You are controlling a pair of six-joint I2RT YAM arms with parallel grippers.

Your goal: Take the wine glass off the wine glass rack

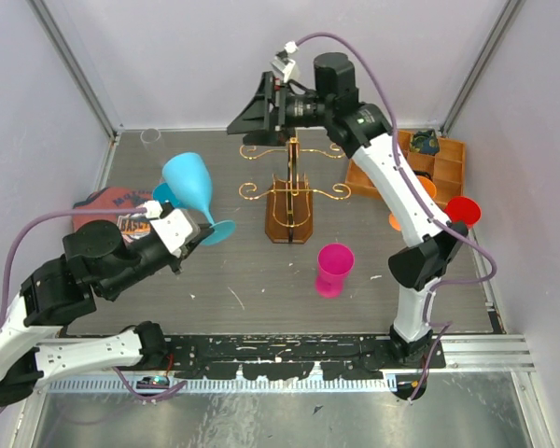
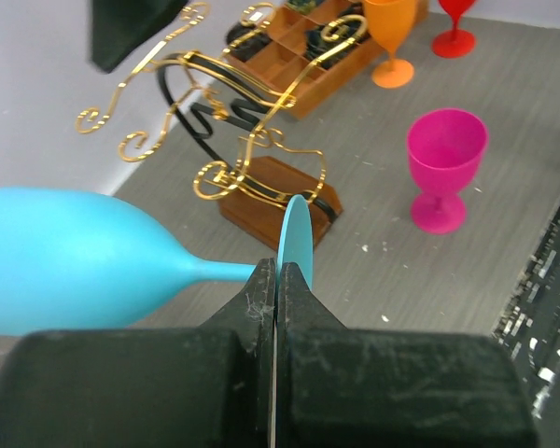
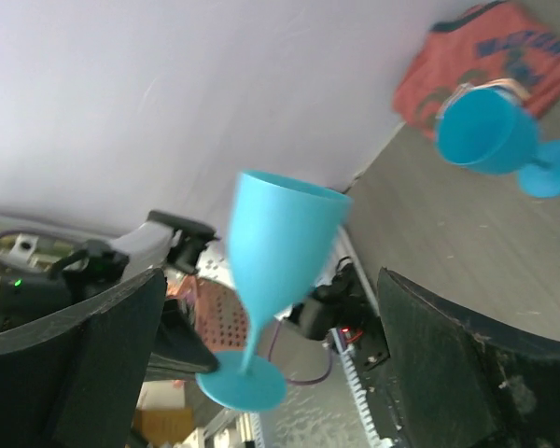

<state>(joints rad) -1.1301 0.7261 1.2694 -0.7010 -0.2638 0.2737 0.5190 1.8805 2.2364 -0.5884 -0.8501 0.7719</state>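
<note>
Presently, wine glass (image 1: 189,179): blue, tilted, left of wine glass rack (image 1: 292,201), apart from it.
Left gripper (image 2: 275,280): clamped on its foot.
Right gripper (image 1: 254,112): fingers apart, above rack's top.

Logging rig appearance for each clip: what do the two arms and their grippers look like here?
The left arm and right arm both have white links and chunky black joint housings, each trailing a lilac cable. The left gripper and right gripper have broad matte-black fingers; the left's look scuffed.

Pink glass (image 1: 335,270) near rack (image 1: 290,222); left side occupied
</note>
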